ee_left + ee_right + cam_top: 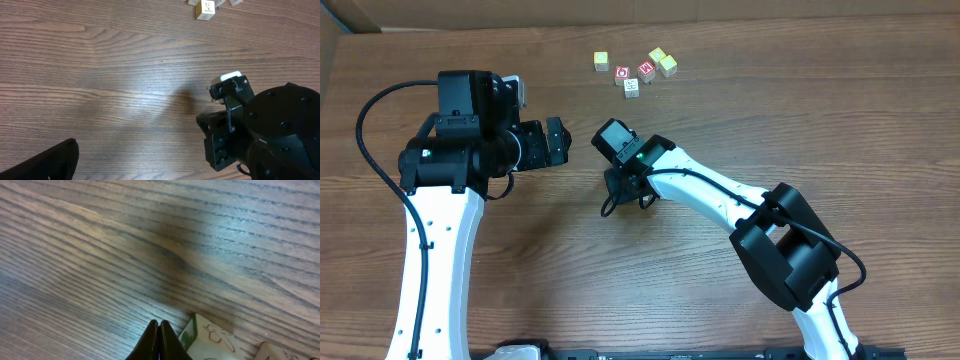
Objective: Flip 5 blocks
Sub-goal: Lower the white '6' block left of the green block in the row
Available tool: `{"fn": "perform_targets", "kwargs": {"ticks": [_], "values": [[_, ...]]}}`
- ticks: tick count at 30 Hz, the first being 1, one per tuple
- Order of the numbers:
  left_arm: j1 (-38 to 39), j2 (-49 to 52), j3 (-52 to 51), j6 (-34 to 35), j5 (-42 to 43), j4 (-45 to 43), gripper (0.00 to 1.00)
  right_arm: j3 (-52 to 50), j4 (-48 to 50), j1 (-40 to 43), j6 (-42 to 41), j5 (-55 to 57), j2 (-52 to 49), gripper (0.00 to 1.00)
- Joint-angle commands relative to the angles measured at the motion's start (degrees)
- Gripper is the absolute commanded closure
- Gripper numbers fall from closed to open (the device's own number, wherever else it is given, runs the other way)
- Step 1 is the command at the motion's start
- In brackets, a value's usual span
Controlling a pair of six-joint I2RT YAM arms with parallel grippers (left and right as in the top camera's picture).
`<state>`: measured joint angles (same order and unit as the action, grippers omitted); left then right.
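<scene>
The right gripper is pinched fully shut with nothing between its fingers, its tip low over the table. Just beside it, to the right in its wrist view, sits a green-printed block, so close that I cannot tell whether it touches the fingers. The corner of another block shows at the frame's edge, and from overhead the arm hides both. Farther off, toward the table's far side, a whitish block lies next to red-faced cubes and yellow-faced cubes. The left gripper hangs wide open and empty, well apart from every block. These blocks look light, hard and smooth, likely to skid or pop out of a pinch. I'd take one across two opposite flat sides, squarely, never by the corners.
</scene>
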<state>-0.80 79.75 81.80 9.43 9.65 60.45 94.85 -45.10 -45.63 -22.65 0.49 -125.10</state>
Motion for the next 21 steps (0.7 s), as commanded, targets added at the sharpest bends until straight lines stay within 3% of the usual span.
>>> {"fn": "perform_targets", "kwargs": {"ticks": [1, 21], "values": [[0.1, 0.1, 1.1, -0.4, 0.0, 0.0, 0.00, 1.9, -0.9, 0.0, 0.4, -0.6, 0.4, 0.96], [0.1, 0.1, 1.1, -0.4, 0.0, 0.0, 0.00, 1.9, -4.1, 0.6, 0.3, 4.6, 0.4, 0.96]]}}
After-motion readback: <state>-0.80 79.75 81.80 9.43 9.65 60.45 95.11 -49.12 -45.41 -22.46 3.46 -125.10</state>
